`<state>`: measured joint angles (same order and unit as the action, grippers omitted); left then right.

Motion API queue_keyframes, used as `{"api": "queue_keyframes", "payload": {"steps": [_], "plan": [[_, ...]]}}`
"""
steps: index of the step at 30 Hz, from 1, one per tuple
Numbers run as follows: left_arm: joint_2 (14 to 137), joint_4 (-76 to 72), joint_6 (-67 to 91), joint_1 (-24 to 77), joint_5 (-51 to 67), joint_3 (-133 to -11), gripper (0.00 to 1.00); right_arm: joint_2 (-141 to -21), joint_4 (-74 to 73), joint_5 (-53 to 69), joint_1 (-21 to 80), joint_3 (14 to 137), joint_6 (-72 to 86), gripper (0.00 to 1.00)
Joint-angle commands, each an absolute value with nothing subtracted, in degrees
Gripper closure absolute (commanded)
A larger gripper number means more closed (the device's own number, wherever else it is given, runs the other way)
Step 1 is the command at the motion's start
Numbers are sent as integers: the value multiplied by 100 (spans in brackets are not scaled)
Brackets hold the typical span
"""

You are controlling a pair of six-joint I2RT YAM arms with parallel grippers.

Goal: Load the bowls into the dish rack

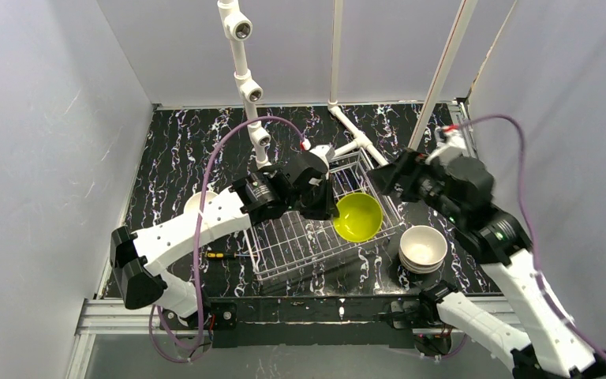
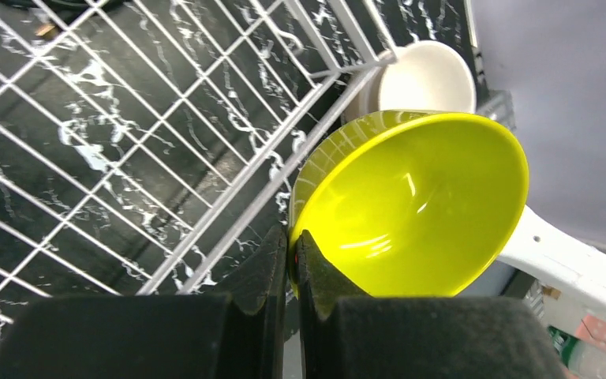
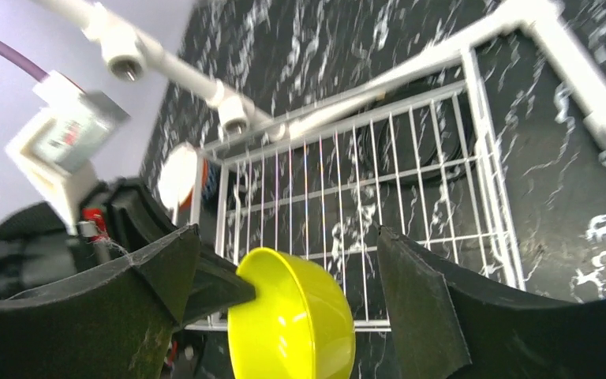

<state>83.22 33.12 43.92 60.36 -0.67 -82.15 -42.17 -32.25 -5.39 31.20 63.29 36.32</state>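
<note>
Listing of 1 moment across 3 views.

1. dish rack [image 1: 300,237]: white wire grid with low sides, standing at the middle of the black marbled table [image 1: 173,150].

2. yellow-green bowl [image 1: 357,216]: tipped up on its edge with the hollow facing up and toward the near side. It sits over the right near part of the rack and is just inside the right wall in the top view. Whether it touches the wires cannot be told.

3. left gripper [image 2: 292,241]: reaches in from the left across the rack. It is clamped on the left rim of the yellow-green bowl, with the 2 fingers pinched together and the rim between them.

4. right gripper [image 1: 384,178]: at the far right corner of the rack, just beyond the bowl. Its jaws are spread wide and grip nothing. In the right wrist view the bowl shows low between the 2 fingers, clear of the right one.

5. stack of pale bowls [image 1: 423,247]: on the table just right of the rack's near right corner, with a white one on top and at least 1 more beneath. The full count is not clear.

6. pale bowl [image 1: 197,200]: on the table left of the rack, partly hidden by the left arm. An orange edge shows beside it in the right wrist view.

7. white pipe frame [image 1: 241,63]: rises at the far side of the rack.
</note>
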Motion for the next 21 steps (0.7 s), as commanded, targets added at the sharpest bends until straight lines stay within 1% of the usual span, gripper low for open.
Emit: {"api": "queue_keyframes", "payload": {"steps": [1,3,4,6,8,10,14,18,19,21], "plan": [[7945,3445,4306,5911,-360,-8029,100,-4930,-3121,701,3130,6431,3214,10],[7839,3450,4332,5841,-637,-7911,100,-5040,-3297,703,3134,6348,3226,9],[7804,3481,4385,5789,-767,-7876,100,-5094,-3338,795,3131,6291,3244,11],[7759,3545,4476,5715,-1001,-7785,100,-5266,-3472,942,3137,6246,3298,21],[7723,3555,4502,5684,-1215,-7716,100,-5447,-3624,966,3130,6219,3328,34],[7736,3604,4499,5665,-1385,-7683,100,-5574,-3653,1023,3131,6173,3316,40],[7824,3747,4525,5644,-1607,-7708,100,-5646,-3505,1141,3129,6054,3314,42],[7918,3785,4552,5634,-1712,-7754,100,-5768,-3547,1229,3132,6031,3283,39],[7941,3784,4553,5629,-1732,-7770,100,-5779,-3523,1252,3135,6004,3283,44],[7949,3685,4506,5629,-1711,-7759,100,-5838,-3532,1224,3135,5977,3297,57]]}}
